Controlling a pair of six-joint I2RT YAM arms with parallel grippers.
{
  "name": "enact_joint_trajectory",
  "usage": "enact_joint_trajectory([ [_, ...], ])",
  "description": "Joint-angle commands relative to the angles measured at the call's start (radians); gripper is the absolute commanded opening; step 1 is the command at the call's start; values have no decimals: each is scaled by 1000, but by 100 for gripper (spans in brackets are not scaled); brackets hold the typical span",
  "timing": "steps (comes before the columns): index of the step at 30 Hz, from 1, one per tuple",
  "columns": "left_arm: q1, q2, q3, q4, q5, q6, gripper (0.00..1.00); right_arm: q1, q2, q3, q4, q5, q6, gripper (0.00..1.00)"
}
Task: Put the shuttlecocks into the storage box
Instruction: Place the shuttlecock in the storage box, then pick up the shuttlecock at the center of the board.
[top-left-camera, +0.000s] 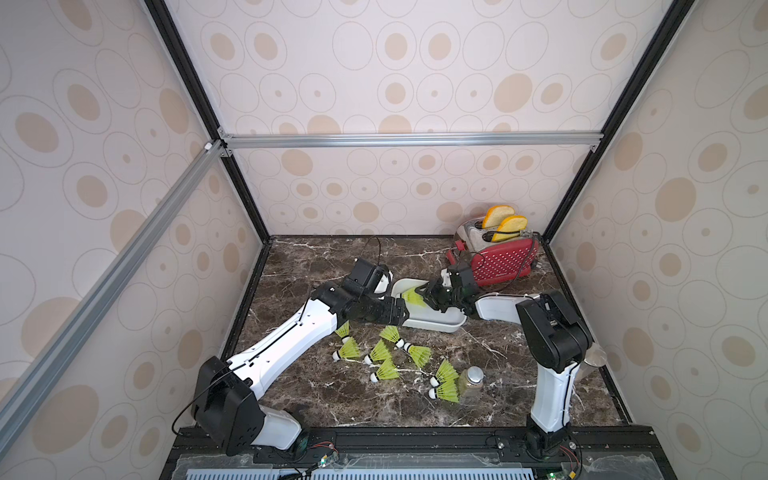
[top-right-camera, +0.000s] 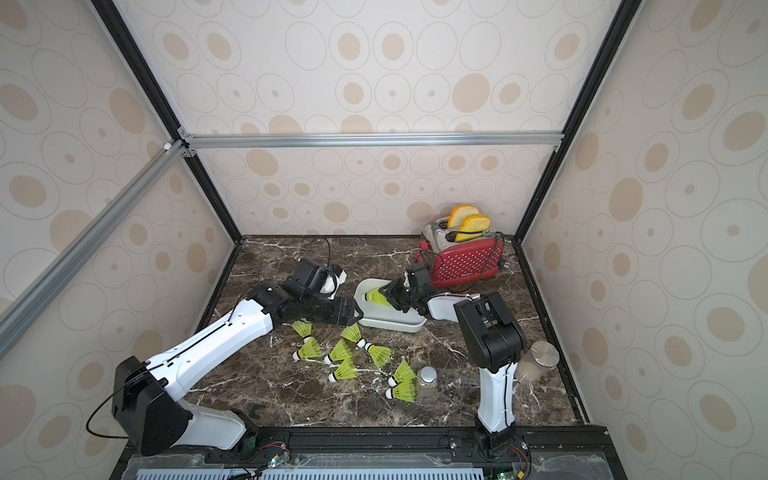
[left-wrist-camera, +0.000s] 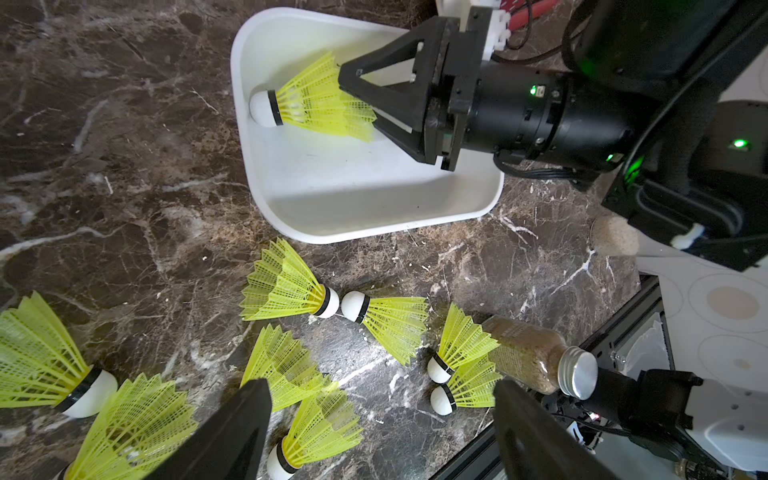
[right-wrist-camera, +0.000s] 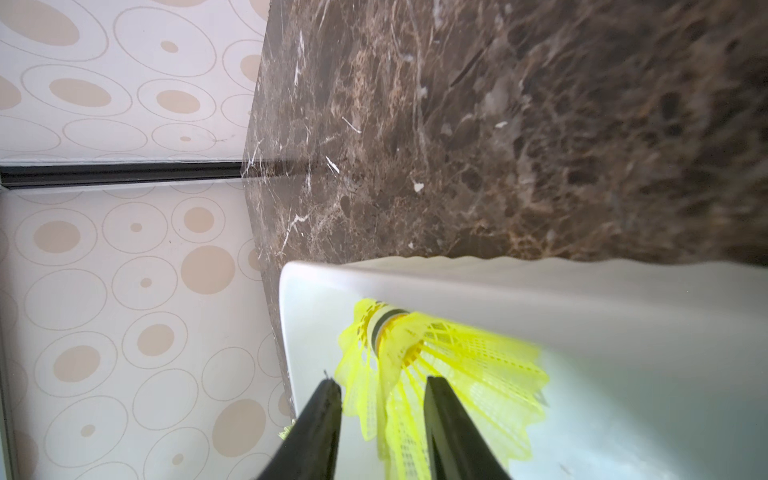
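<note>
Yellow-green shuttlecock (left-wrist-camera: 316, 102) between right fingers (right-wrist-camera: 451, 432)

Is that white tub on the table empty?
No, one yellow shuttlecock lies inside the storage box, its white tip against the wall.

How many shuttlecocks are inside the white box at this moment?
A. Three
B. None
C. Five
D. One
D: a single shuttlecock lies in the box, its white tip against the wall, while the rest lie outside it on the table.
</note>
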Motion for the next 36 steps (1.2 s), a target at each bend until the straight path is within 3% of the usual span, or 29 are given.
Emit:
enact_joint_trajectory([
  [1, -1, -29, -4, -14, 9, -5, 86, -5, -55, 10, -39, 4, -31, 40],
  [11, -1, -35, -7, -15, 18, -6, 86, -33, -141, 15, -148, 5, -100, 41],
  [21, -1, -142, -73, -22, 89, -36, 86, -46, -398, -14, -493, 26, -276, 35],
  [30, -1, -280, -186, -91, 129, -44, 86, 21, -657, -220, -656, 5, -188, 35],
  [36, 0, -347, -268, -117, 152, -27, 87, 79, -658, -287, -683, -48, -102, 37],
])
